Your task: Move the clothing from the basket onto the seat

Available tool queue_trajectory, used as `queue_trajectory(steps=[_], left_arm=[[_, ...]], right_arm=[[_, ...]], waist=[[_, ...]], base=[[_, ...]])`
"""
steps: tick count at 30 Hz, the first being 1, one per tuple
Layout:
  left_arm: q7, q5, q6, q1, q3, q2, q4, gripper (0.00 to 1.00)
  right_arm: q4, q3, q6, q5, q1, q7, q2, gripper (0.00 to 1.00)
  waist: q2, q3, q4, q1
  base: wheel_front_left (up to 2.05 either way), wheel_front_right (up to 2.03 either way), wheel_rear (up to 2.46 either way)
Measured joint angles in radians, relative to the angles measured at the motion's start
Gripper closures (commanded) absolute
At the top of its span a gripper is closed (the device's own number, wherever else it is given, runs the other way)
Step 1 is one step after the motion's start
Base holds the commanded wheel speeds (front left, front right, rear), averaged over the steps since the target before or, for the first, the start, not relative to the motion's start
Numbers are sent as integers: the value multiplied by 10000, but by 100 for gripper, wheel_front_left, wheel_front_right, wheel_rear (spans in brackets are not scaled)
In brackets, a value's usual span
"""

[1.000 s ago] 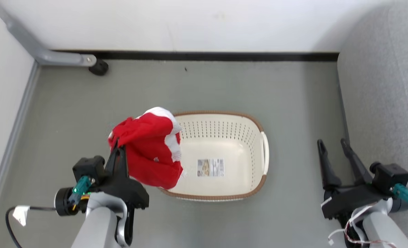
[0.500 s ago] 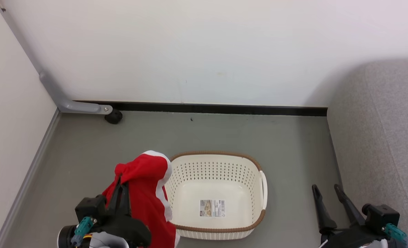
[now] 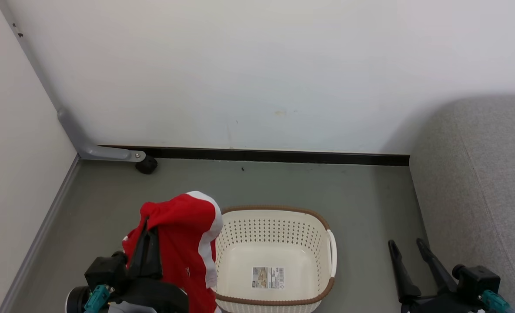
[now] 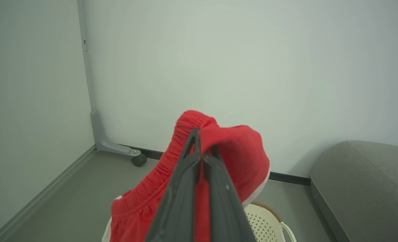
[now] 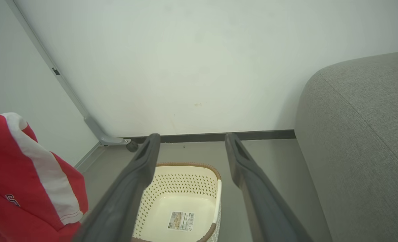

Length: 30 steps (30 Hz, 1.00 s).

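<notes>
From up high the head camera looks down on the floor, basket near, wall far. Both wrist cameras face that wall: the left tool camera sits close behind the clothing, and the right tool camera looks down into the basket. All three share basket and seat.

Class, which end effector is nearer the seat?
Right. The right end effector hangs open beside the seat; the left end effector, shut on the clothing, is to the left of the basket.

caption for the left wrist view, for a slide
Left gripper shut on a red garment, basket below, grey seat at right.
</notes>
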Motion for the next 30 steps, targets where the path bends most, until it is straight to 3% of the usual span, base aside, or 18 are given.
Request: queue_trajectory(steps=[11,30], left_arm=[[253,90,84,35,-142,40,-846,100],[1035,366,73,-610,-1235,6,-1931,100]], right_arm=[[-253,846,46,-430,-71,0,61,0],[-90,5160,119,-637,-2073,0,199,0]], waist=[[0,67,40,0],[0,212,307,0]], base=[[0,0,0],[0,0,0]])
